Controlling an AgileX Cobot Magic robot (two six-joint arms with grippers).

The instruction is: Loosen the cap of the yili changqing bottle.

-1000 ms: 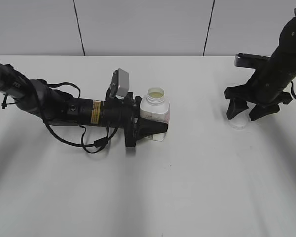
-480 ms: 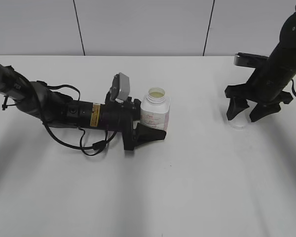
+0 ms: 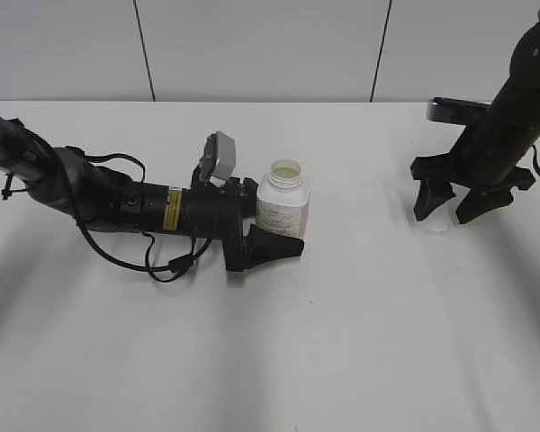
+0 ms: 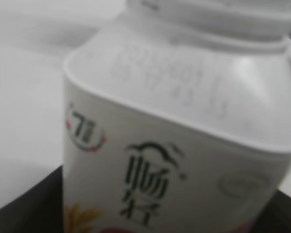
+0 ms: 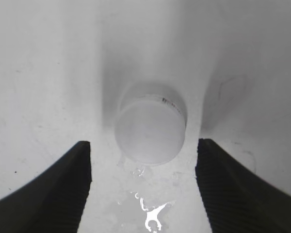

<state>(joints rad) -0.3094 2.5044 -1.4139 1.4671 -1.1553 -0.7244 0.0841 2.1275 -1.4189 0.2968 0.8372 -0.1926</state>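
Note:
The yili changqing bottle (image 3: 283,200) stands upright on the white table with its neck open and no cap on it. It fills the left wrist view (image 4: 174,145), blurred, with dark label characters. My left gripper (image 3: 281,236) lies level beside it. Its jaws sit on either side of the bottle's lower body and are wide open, and the far jaw is hidden behind the bottle. The cap (image 3: 436,223) lies flat on the table at the right, and it also shows in the right wrist view (image 5: 149,128). My right gripper (image 3: 452,211) is open just above the cap, with its fingers (image 5: 144,145) on either side and not touching it.
The white table (image 3: 342,342) runs across the whole view. A grey panelled wall (image 3: 252,45) stands behind it. A small wet patch (image 5: 153,213) on the table shows between the right fingers.
My left gripper's near jaw has come away from the bottle's side. The right gripper has stayed just above the cap. The bottle and cap have not moved.

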